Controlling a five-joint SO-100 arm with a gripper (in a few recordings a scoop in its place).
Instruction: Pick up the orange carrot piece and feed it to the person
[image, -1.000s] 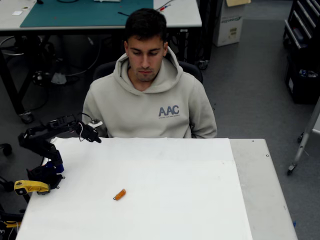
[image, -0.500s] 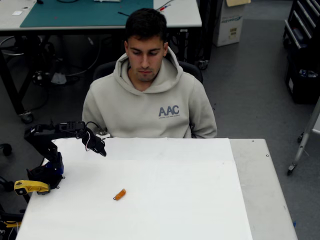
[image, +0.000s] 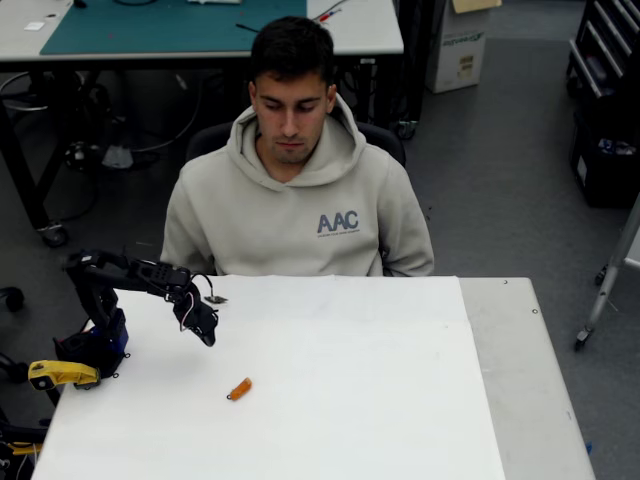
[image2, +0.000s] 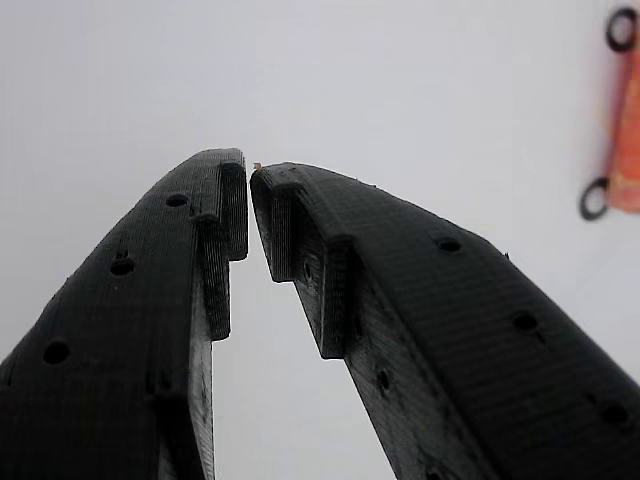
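I see my tool (image: 206, 331) hanging over the left part of the white surface (image: 400, 400) in the overhead view, its jaws nearly together with nothing between them; the wrist view (image2: 250, 190) shows just a thin gap at the tips. The orange carrot piece (image: 239, 388) lies on the surface, below and right of the tool, apart from it. The person (image: 298, 190) sits behind the far edge.

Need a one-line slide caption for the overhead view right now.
Gripper shut, poised above the white table, short of the orange carrot piece; the person sits behind.
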